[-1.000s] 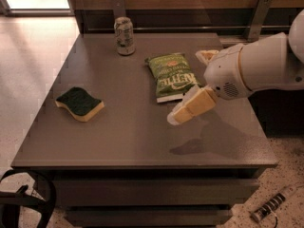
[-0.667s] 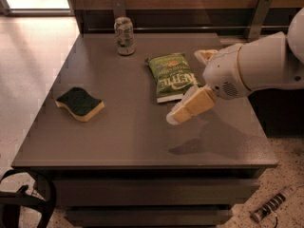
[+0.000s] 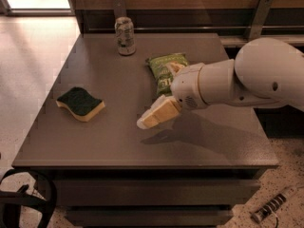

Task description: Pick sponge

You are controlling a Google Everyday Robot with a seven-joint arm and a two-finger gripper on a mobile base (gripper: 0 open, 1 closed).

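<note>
The sponge (image 3: 80, 103), dark green on top with pale yellow foam below, lies flat on the left part of the dark table (image 3: 104, 146). My gripper (image 3: 156, 95) hovers over the middle of the table, to the right of the sponge and well apart from it. It is open and empty. One yellow-padded finger (image 3: 159, 113) points down-left toward the sponge. The other finger (image 3: 174, 68) shows above the wrist, over the chip bag. The white arm reaches in from the right.
A green chip bag (image 3: 164, 65) lies behind the gripper, partly covered by the wrist. A drink can (image 3: 125, 36) stands at the back of the table. A wall rail runs behind the table. The floor lies to the left and front.
The gripper has moved left across the table toward the sponge. The sponge, chip bag and can have not moved.
</note>
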